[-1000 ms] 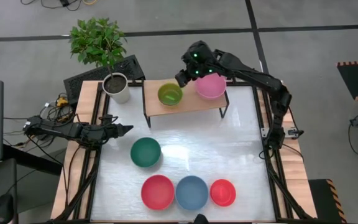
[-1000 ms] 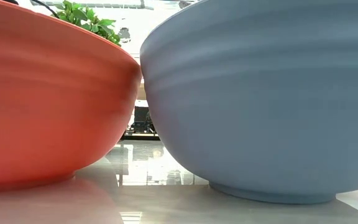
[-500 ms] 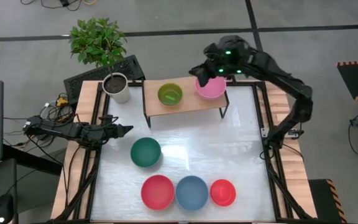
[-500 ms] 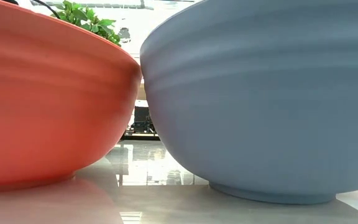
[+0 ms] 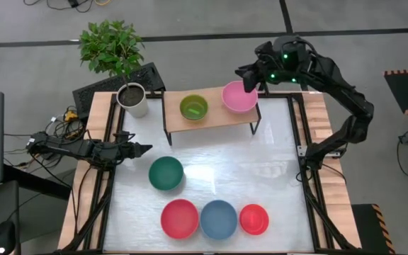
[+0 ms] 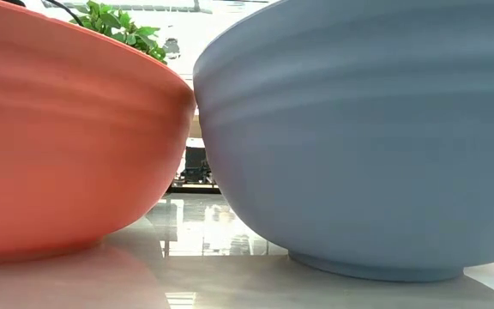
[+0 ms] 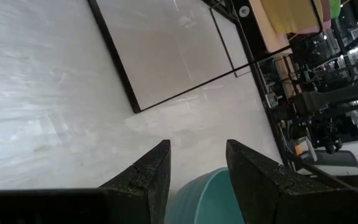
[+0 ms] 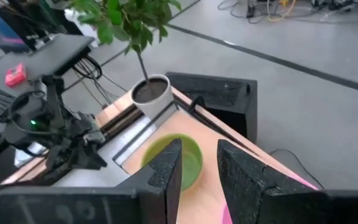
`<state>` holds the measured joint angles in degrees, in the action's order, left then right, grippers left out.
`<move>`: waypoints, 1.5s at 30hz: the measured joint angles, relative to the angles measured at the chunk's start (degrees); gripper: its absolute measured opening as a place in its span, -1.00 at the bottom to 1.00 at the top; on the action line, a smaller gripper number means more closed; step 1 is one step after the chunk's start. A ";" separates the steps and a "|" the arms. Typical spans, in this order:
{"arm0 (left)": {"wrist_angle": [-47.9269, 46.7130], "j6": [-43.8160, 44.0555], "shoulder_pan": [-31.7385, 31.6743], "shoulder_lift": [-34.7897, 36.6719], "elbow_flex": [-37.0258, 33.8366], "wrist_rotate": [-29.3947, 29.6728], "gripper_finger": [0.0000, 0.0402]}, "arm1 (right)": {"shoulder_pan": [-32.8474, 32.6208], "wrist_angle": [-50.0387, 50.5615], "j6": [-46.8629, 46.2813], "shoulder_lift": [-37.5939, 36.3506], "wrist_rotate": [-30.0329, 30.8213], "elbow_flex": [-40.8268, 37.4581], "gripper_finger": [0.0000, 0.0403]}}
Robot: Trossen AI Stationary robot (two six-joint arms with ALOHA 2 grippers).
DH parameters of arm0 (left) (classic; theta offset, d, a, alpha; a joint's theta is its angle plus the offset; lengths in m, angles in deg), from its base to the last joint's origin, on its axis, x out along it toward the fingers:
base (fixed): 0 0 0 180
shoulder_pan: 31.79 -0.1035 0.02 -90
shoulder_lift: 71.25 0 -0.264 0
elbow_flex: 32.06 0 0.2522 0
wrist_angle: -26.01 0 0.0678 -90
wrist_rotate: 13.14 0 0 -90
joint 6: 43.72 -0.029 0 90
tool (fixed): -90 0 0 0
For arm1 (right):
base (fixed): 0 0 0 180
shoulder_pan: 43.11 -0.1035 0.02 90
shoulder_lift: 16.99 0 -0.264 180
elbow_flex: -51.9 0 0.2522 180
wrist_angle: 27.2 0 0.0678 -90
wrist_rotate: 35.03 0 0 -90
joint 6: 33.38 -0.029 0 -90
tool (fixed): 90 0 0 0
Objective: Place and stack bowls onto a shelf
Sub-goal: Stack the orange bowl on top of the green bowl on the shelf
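Nearest, on the counter (image 5: 275, 177): large red bowl (image 5: 180, 217), blue bowl (image 5: 219, 219), small red bowl (image 5: 253, 219); farther, dark green bowl (image 5: 166, 173) beside idle left end effector (image 5: 144, 148), unclenched; on the shelf (image 5: 222, 117): light green bowl apparently just placed, pink bowl; above, right end effector (image 5: 246, 76), released, empty; next, probably fetching another bowl.

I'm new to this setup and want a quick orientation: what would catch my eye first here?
Probably the bright bowls: a row of big red bowl, blue bowl and small red bowl at the table's near edge, with a dark green bowl behind them. On the shelf sit a light green bowl and a pink bowl, the right claw open just beside the pink one.
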<state>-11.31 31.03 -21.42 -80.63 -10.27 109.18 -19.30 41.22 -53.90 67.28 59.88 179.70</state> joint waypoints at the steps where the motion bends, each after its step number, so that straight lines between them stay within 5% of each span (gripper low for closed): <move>1: 0.00 0.04 -0.02 0.00 0.00 0.00 -0.31 | -0.01 0.75 0.11 0.08 0.02 0.00 -0.37; 26: 0.00 0.39 -0.01 0.00 0.00 -0.33 -0.31 | -2.35 9.83 0.41 1.16 -0.24 -0.04 -0.37; 45: -0.02 -1.13 0.00 0.00 0.00 -0.15 -0.31 | -9.99 23.72 -5.71 -0.17 2.67 0.02 -0.37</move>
<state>-11.33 29.90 -21.42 -80.63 -10.27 109.03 -29.29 64.94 -59.61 67.12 62.55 179.72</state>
